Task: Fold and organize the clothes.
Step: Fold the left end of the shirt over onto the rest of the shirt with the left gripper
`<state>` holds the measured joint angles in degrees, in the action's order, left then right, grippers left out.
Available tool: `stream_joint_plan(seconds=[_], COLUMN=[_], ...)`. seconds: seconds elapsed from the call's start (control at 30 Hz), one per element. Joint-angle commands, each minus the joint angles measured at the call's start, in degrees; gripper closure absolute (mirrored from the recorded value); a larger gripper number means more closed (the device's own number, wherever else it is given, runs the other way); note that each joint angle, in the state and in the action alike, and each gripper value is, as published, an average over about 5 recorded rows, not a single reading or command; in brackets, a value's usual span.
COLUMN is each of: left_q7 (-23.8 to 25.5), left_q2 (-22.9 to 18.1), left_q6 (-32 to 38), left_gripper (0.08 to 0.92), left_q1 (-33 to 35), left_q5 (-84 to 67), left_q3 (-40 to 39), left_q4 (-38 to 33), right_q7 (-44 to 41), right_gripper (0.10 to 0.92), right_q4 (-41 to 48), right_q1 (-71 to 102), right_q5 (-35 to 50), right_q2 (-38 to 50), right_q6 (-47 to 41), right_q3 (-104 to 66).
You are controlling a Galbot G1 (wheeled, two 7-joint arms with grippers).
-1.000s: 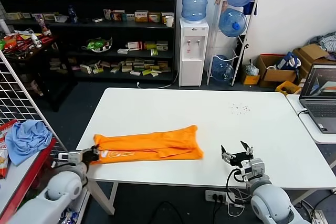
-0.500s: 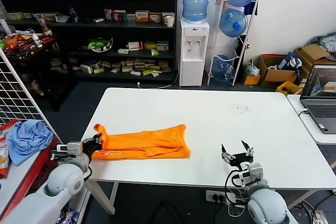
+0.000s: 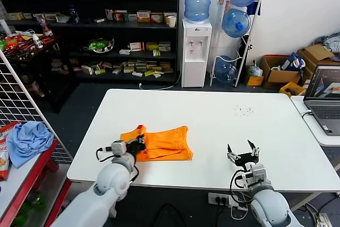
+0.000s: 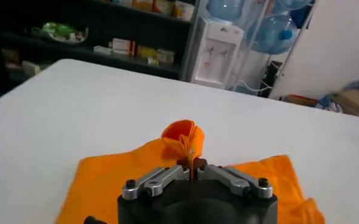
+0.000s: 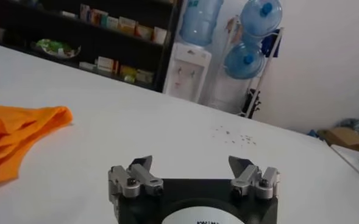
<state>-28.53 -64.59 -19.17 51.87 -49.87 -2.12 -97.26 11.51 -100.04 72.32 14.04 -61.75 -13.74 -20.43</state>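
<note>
- T-shirt (image 3: 159,143): orange, bunched, lower centre of desk (image 3: 223,126).
- Left gripper (image 3: 137,144): fingers pinched on shirt's raised fold.
- Right gripper (image 3: 243,152): lower right, fingers spread, empty.

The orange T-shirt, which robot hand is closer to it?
Left. The left gripper is pinching a fold of the orange T-shirt. The right gripper is held open above the table, apart from it.
</note>
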Motion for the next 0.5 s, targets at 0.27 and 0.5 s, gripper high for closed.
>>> stream_joint_plan(seconds=[0.27,0.5], left_q7=[-0.39,2.70], left_q2=[-20.03,-19.67], left_q6=[0.50,5.65], left_gripper=[0.881,0.790], left_q1=[-6.88,-5.02], left_q5=[3.39,3.05], left_q3=[-7.85,-7.74], left_q4=[10.55,8.86], right_q7=[-0.25,-0.21], right_gripper=[0.203,0.203], right_q4=[2.40,2.56], right_q1=[-1.11,-1.72], right_q5=[-0.08,0.90], right_q2=[0.38,0.47], right_q6=[0.85,0.59], right_q3=[-0.33,0.10])
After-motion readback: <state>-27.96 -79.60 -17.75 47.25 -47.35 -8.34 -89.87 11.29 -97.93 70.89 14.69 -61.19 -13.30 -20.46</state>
